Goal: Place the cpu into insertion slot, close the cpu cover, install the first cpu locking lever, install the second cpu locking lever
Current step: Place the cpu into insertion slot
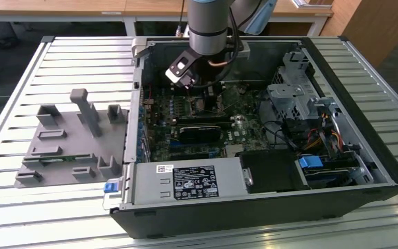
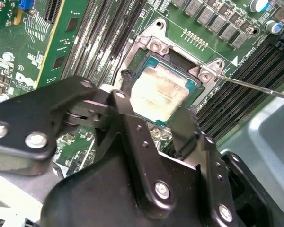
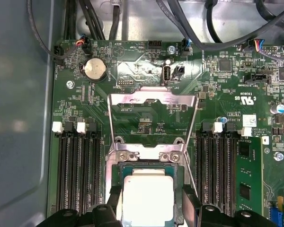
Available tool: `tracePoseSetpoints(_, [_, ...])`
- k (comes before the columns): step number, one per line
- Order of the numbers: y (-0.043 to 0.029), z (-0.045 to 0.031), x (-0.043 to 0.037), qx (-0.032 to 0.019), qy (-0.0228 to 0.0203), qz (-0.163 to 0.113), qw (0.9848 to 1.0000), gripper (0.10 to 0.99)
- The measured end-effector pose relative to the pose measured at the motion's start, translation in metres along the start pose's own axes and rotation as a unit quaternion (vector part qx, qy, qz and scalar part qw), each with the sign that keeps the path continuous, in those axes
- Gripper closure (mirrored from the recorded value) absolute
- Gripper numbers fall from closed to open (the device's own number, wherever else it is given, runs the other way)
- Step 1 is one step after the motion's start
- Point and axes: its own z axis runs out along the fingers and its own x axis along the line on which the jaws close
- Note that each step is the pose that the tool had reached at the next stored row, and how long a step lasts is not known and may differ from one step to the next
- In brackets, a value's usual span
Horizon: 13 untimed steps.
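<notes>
fingers [image 2: 132,127] of the gripper [image 2: 156,120] spread apart straddle the cpu [image 2: 158,92] seated in the insertion slot [image 3: 117,189], we judge just released, the cpu cover [image 3: 154,101] flipped open behind it for access.

An open black computer case [image 1: 268,207] lies on a desk [image 1: 81,57] made of pale metal slats. Inside the case there is a green circuit board [image 1: 185,124], a grey power supply box [image 1: 185,181] with a label, and a blue clip [image 1: 311,162]. A grey plastic holder [image 1: 68,145] with upright posts stands beside the case, on the exterior view's left. In the first wrist view, a round coin battery [image 3: 94,70] sits on the board.
</notes>
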Motion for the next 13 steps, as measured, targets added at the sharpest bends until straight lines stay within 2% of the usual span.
tracePoseSetpoints(1, [0.0004,-0.0003,0.0000,0.0003,0.0000,0.000,1.0000,0.490])
tracePoseSetpoints(3, [0.0014,-0.0006,0.0000,0.0013,0.0000,0.000,1.0000,0.612])
tracePoseSetpoints(4, [0.0018,-0.0008,0.0000,0.0019,0.0000,0.000,1.0000,0.612])
tracePoseSetpoints(6, [0.0024,-0.0014,0.0000,0.0027,-0.0001,0.000,1.0000,0.729])
tracePoseSetpoints(7, [0.0026,-0.0019,-0.0001,0.0030,-0.0001,0.000,1.0000,0.729])
tracePoseSetpoints(8, [0.0029,-0.0030,0.0000,0.0035,0.0000,0.000,1.0000,0.847])
tracePoseSetpoints(10, [0.0034,-0.0043,0.0000,0.0046,0.0000,0.000,1.0000,0.961])
tracePoseSetpoints(13, [0.0035,-0.0050,0.0000,0.0052,0.0000,0.000,1.0000,0.980])
